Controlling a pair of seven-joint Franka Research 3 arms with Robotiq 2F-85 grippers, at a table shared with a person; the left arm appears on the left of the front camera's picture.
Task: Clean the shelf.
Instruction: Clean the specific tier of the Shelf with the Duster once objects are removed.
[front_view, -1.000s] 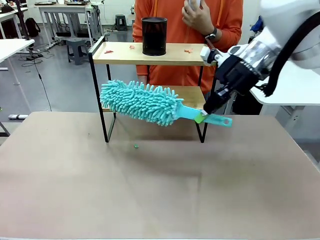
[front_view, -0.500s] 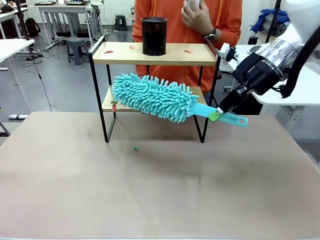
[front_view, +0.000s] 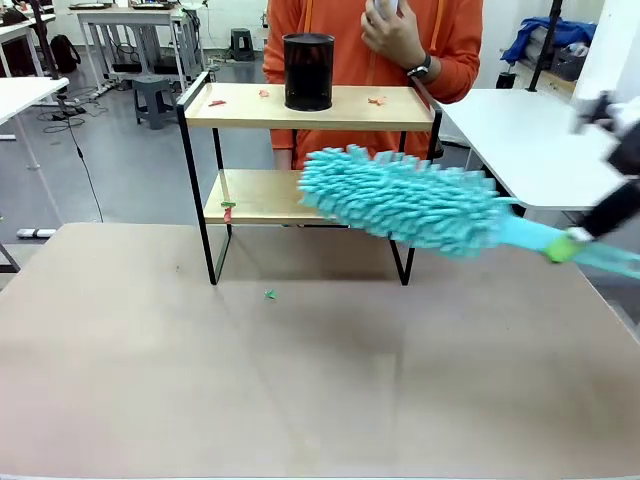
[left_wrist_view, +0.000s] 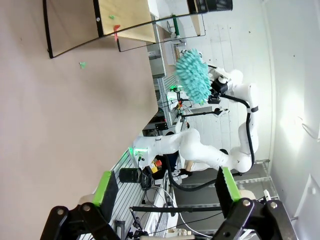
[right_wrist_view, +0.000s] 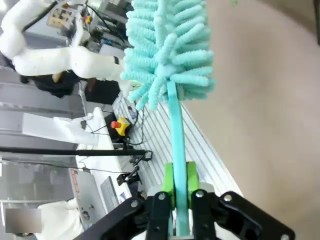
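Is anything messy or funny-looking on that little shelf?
Yes. Little red scraps lie on the shelf's top board beside the black cup, another sits at the lower board's left edge, and a green bit is on the table.

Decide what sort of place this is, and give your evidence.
Probably a robotics lab: a white robot arm, a red emergency-stop button, and white work tables with stools farther back.
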